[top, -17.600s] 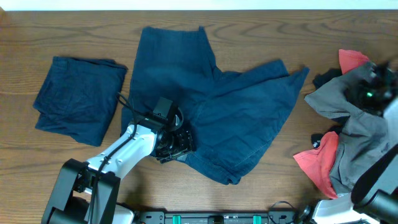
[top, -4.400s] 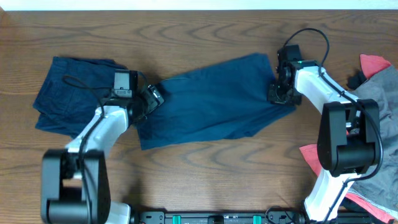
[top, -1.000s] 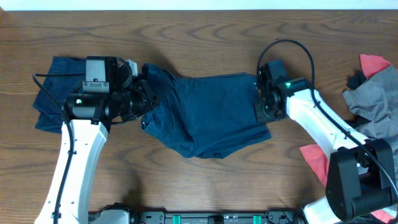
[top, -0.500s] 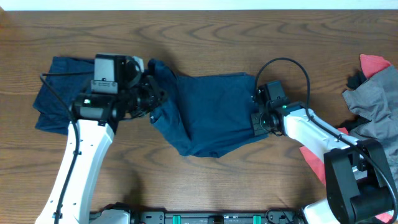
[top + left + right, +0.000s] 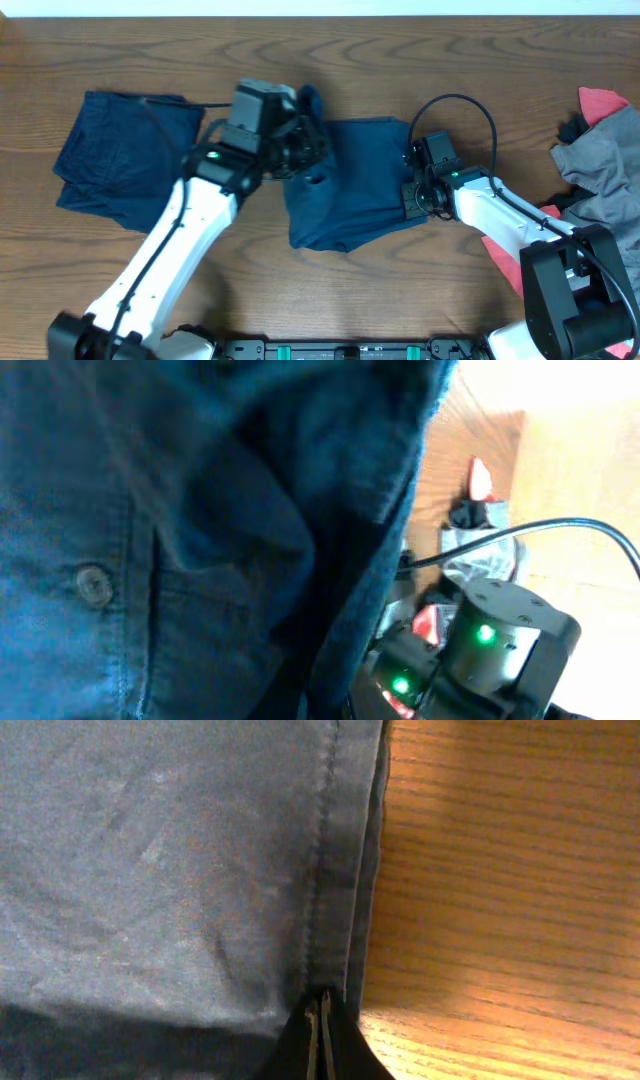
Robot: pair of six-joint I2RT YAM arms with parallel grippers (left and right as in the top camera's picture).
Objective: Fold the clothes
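**Both jaws clamped on the navy shorts, left edge raised**

At the far left of your counter [image 5: 420, 60] a folded navy garment [image 5: 125, 155] lies flat, right beside your left arm.

Just right of it, your left gripper [image 5: 303, 148] hangs above the counter. The left edge of the navy shorts [image 5: 355, 195] is bunched and lifted at its tip. The jaws are buried in cloth, but the fabric hanging from them shows they are closed on it. In the left wrist view, dark blue cloth fills about the left two thirds. A small round button [image 5: 93, 584] shows on it, and the right arm [image 5: 480, 650] sits beyond the cloth's edge with green lights on.

The rest of the shorts lies mid-counter, between the two grippers.

Your right gripper [image 5: 410, 192] is down at the shorts' right edge. In the right wrist view its jaws [image 5: 322, 1018] are pressed together on the stitched hem, where the cloth meets bare wood.

At the far right edge a grey garment [image 5: 598, 170] lies heaped with a coral-red garment [image 5: 603, 101]. Both are well apart from the shorts.
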